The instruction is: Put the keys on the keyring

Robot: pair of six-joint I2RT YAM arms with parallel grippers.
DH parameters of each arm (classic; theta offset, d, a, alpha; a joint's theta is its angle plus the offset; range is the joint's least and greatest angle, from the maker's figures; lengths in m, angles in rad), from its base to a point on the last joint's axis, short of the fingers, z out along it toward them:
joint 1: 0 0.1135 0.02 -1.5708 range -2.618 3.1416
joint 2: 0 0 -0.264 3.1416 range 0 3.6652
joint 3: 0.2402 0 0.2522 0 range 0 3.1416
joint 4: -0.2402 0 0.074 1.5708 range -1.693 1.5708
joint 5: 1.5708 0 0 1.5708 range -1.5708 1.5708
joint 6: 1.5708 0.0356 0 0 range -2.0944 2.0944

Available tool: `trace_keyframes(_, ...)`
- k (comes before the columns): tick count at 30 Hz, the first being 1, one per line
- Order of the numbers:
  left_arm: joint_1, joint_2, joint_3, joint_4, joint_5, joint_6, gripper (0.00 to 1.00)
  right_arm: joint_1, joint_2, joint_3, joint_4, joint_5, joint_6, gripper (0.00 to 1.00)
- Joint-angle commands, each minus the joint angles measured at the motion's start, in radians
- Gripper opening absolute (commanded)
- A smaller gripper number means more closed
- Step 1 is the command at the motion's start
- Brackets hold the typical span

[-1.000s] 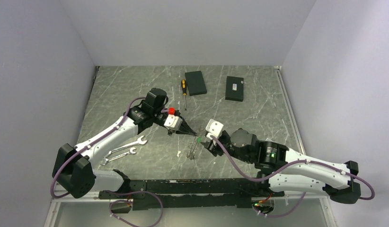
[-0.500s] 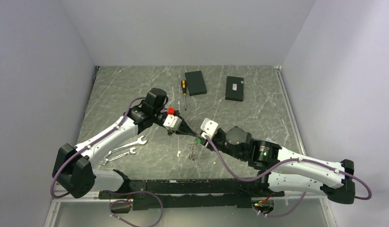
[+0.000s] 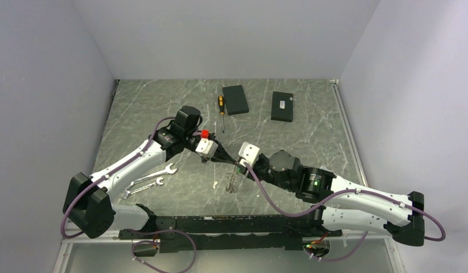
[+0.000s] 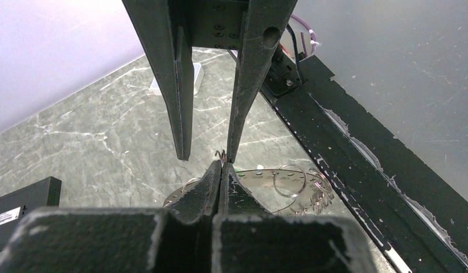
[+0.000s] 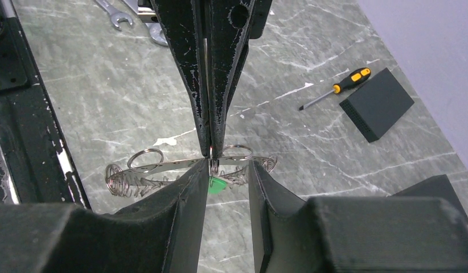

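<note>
Left claw (image 5: 210,149) pinched shut on the keyring (image 5: 163,166), which hangs at its tips; right claw (image 5: 226,168) spread, facing it tip to tip; keys (image 5: 129,183) likely light, slick, loose; best gripped by a flat head.

Grey marbled table (image 3: 311,142), two black boxes (image 3: 235,99), screwdriver (image 3: 221,108), two spanners (image 3: 152,177), loaded keyring (image 3: 232,182)

The keyring (image 5: 169,165), a silvery bunch of thin wire loops strung along a flat strip, spreads sideways over the table (image 5: 106,102). One small loop (image 5: 211,152) sits nipped in the left pincer's (image 5: 210,142) closed tips.
</note>
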Motion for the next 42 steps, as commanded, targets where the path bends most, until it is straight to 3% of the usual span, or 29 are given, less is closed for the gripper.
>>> trace_keyframes(1, -0.002, -0.027, 0.037, 0.013, 0.078, 0.019, 0.0, -0.006, -0.001, 0.006, 0.049, -0.035, -0.003, 0.33)
trace_keyframes(8, -0.002, -0.025, 0.039, 0.004, 0.093, 0.026, 0.0, -0.009, -0.001, 0.005, 0.054, -0.046, 0.005, 0.22)
trace_keyframes(21, -0.003, -0.02, 0.038, 0.007, 0.111, 0.025, 0.0, -0.01, 0.002, 0.0, 0.075, -0.097, 0.014, 0.18)
trace_keyframes(26, -0.003, -0.018, 0.041, -0.011, 0.11, 0.038, 0.0, -0.01, -0.003, -0.006, 0.087, -0.099, 0.011, 0.0)
trace_keyframes(37, -0.006, -0.022, 0.024, 0.038, 0.038, 0.003, 0.0, -0.01, 0.001, 0.005, 0.072, -0.145, 0.023, 0.0)
trace_keyframes(42, -0.006, -0.041, -0.011, 0.132, -0.014, -0.076, 0.34, -0.01, -0.027, 0.003, 0.061, -0.136, 0.059, 0.0)
